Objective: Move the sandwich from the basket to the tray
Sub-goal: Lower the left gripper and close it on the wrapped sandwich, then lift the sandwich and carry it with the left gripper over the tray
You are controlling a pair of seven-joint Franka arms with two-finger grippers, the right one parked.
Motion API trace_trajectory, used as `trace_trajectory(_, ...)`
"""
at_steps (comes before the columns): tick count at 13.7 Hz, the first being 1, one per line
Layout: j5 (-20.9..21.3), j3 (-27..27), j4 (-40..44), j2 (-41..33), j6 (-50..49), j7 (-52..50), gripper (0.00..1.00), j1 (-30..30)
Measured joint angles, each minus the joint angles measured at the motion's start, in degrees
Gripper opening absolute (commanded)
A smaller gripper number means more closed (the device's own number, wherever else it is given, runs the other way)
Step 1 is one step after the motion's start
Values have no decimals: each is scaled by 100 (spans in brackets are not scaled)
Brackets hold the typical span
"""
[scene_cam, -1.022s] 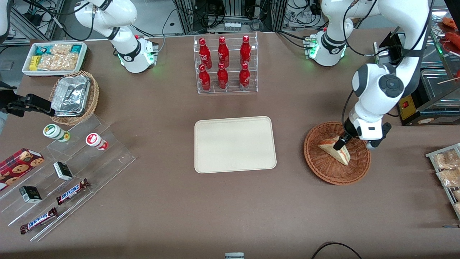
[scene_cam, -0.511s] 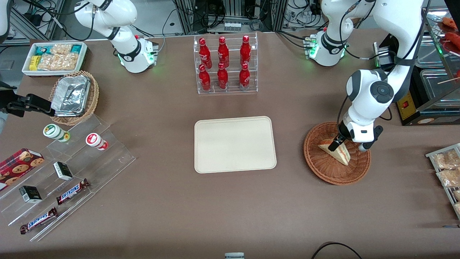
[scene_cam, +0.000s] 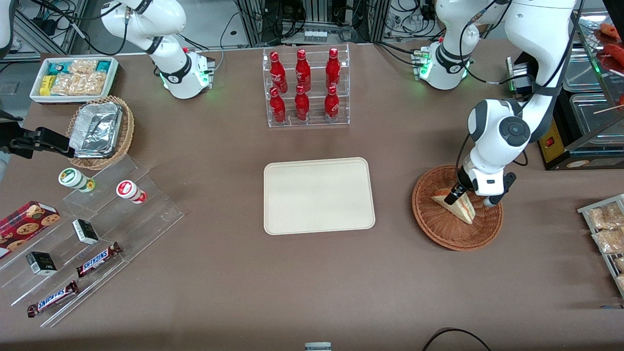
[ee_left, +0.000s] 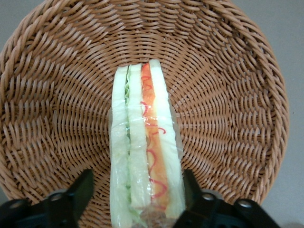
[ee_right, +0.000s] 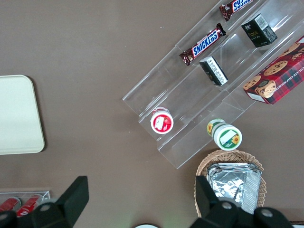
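Note:
The sandwich (scene_cam: 462,208), a pale wedge with red and green filling, lies in the round reddish-brown wicker basket (scene_cam: 441,231) toward the working arm's end of the table. The left gripper (scene_cam: 471,198) is down in the basket, open, with one finger on each side of the sandwich. In the left wrist view the sandwich (ee_left: 145,152) stands edge-up between the two black fingers (ee_left: 81,192), with the basket (ee_left: 228,95) weave all around it. The gripper (ee_left: 137,197) has not closed on it. The cream-beige tray (scene_cam: 319,195) lies flat at the table's middle, beside the basket.
A clear rack of red bottles (scene_cam: 304,87) stands farther from the front camera than the tray. A black appliance (scene_cam: 560,141) and snack packets (scene_cam: 607,229) flank the basket. A tan basket with foil containers (scene_cam: 100,131), a white bin (scene_cam: 73,78) and an acrylic snack stand (scene_cam: 83,234) lie toward the parked arm's end.
The left arm's wrist has shifted a little toward the tray and lowered over the basket. The gripper stays astride the sandwich, which has not moved.

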Motion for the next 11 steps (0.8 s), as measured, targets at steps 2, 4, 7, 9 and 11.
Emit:
trace_trajectory(2,0,0,3,27,10,0,0,0)
trace_trajectory(4,0,0,32,21,11,0,0,0)
trace_trajectory(7,0,-3,263,-95,-467,1,0,-6)
trace_trajectory(9,2,-82,819,-303,-1672,9,0,-10)
trace_trajectory(11,2,-305,1561,-486,-2827,8,0,-17)
